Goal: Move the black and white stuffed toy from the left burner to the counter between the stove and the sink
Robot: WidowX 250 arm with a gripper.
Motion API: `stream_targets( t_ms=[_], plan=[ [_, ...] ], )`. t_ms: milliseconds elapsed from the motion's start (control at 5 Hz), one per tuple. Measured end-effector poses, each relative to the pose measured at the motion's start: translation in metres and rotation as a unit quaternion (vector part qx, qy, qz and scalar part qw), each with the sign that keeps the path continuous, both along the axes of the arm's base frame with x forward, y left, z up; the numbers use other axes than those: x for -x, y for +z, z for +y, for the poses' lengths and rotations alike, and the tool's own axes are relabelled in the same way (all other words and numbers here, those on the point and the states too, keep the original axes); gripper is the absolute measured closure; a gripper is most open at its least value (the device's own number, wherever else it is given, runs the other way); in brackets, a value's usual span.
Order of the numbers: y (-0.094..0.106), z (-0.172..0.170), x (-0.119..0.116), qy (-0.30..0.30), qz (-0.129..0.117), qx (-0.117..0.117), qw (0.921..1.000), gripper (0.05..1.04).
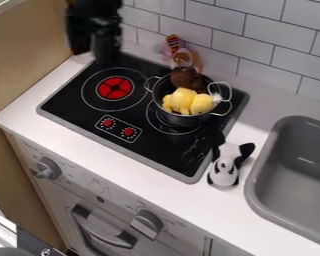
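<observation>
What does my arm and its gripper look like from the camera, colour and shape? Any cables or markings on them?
The arm is black all over, its visible part broad and blocky. The gripper below it is also black, a narrower, upright shape. I can't make out any cables or markings on either.

Counted, with places taken from the pincer [105,56]: one hob [69,102], beneath and beyond it; two burners, the nearer [115,88] just below, the farther [164,126] below right. Two red dials [128,131], below. One pot [184,119], right and below. One black-and-white figurine [224,167], farther that way. One sink [283,150], farthest right. Two large grey knobs [147,223], well below. Yellow pieces [183,100] in the pot: number indeterminable.
</observation>
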State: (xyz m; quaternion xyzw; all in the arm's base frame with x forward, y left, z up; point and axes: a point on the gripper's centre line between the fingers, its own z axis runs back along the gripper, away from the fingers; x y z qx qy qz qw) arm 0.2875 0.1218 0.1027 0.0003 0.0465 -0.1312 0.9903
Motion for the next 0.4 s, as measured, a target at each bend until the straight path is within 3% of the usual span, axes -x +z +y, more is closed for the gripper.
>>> stream_targets(
  t_ms=[200, 400],
  plan=[
    [-0.011, 0.030, -0.013, -0.034, -0.051, 0.025, 0.9978, 0.086],
    [-0.021, 0.054, -0.023, -0.047, -0.081, 0.020, 0.9955, 0.086]
  ],
)
